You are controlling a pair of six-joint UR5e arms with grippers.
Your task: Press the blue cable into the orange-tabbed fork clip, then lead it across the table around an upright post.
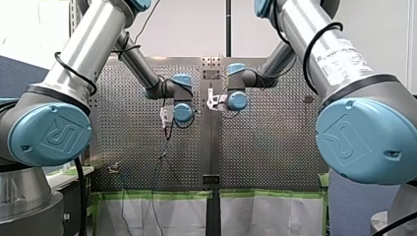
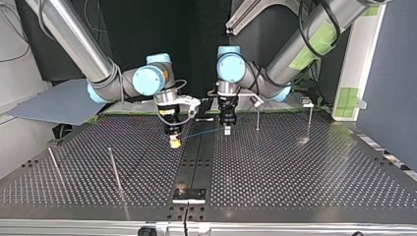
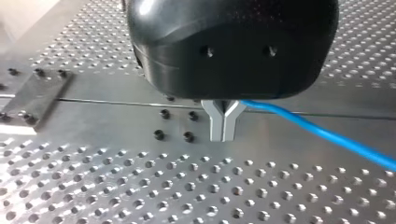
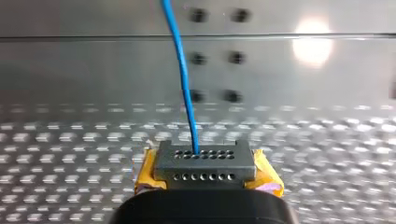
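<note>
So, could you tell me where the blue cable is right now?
In the top view the blue cable runs across the table's central strip, between my right hand at its left and my left hand.

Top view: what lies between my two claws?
The blue cable, stretched from my right claw to my left claw over the table, as the top view shows.

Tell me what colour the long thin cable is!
The long thin cable is blue, clearest in the right wrist view.
</note>
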